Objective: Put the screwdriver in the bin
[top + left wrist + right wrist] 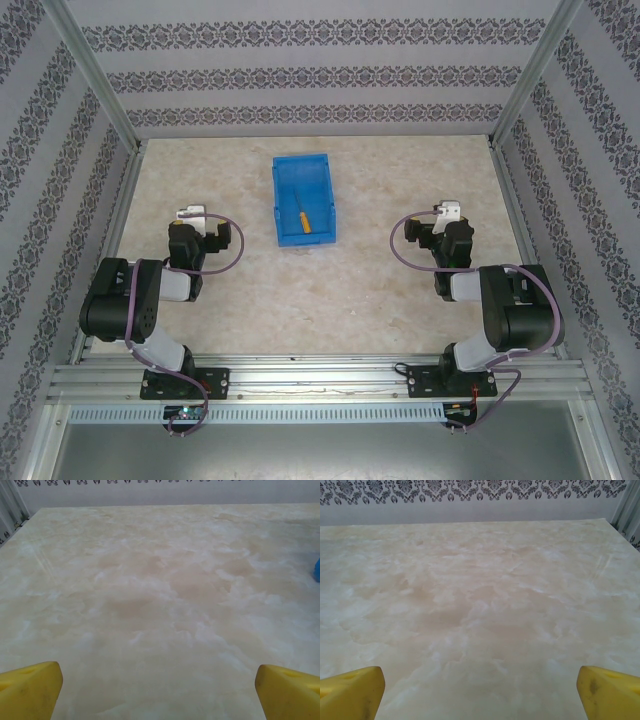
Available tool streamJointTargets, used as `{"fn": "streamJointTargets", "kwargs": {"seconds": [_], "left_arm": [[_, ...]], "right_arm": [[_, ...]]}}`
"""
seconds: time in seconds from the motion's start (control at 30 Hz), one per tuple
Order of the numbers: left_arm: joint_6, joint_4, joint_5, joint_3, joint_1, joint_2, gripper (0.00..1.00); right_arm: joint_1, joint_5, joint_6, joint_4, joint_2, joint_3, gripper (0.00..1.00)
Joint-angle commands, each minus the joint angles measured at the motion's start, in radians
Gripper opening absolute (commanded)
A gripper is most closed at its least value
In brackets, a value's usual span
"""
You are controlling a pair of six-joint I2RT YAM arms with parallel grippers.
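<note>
The screwdriver [303,216] lay slantwise inside the bin [297,178], so the task looked complete. The left gripper [159,692] and right gripper [480,692] hung wide and empty, well apart from it, seemingly parked.

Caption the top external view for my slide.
Screwdriver lies inside the blue bin; left claw and right claw flank it, holding nothing.

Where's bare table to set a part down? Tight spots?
Free: marble-look tabletop between the blue plastic bin and the left gripper, likewise toward the right gripper; the near strip in front of the bin. Tight: inside the bin, beside the orange-handled screwdriver.
</note>
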Motion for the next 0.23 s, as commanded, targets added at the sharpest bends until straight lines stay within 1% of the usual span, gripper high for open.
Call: {"fn": "streamJointTargets", "kwargs": {"seconds": [0.0, 0.2], "left_arm": [[0.006, -0.006, 0.014, 0.002, -0.009, -0.012, 0.99], [0.006, -0.005, 0.013, 0.002, -0.009, -0.012, 0.99]], "right_arm": [[-0.001, -0.014, -0.003, 0.027, 0.005, 0.012, 0.98], [-0.001, -0.014, -0.005, 0.029, 0.003, 0.009, 0.98]]}}
